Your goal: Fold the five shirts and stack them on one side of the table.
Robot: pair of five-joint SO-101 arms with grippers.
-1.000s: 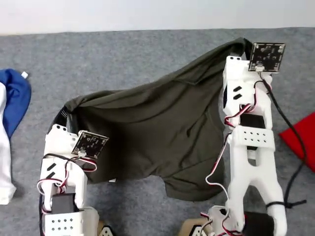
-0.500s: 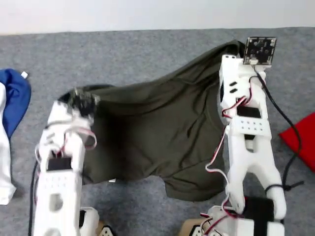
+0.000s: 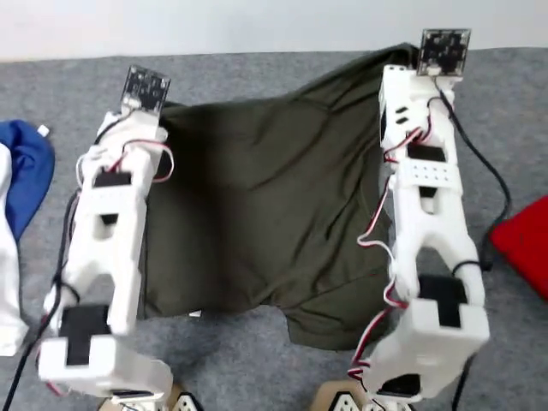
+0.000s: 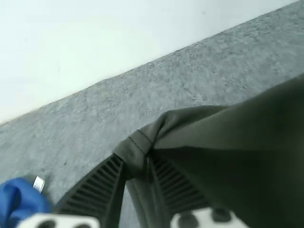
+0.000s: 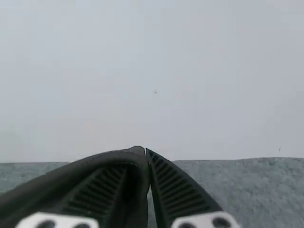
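Holding dark olive cotton shirt (image 3: 265,214) spread across the middle of grey felt table (image 3: 257,86), far corners clamped in white left gripper (image 4: 137,161) at 11 o'clock and white right gripper (image 5: 146,154) at 1, likely to flatten it for folding. From the wrists, jaws pinched on hem; from above, blue shirt (image 3: 26,171) at 9, red cloth (image 3: 524,244) at 3.

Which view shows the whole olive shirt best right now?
The high view: nearly all of the olive shirt shows there, spread out. The left wrist view shows a hem corner pinched in the left end effector; the right wrist view, an edge in the right end effector.
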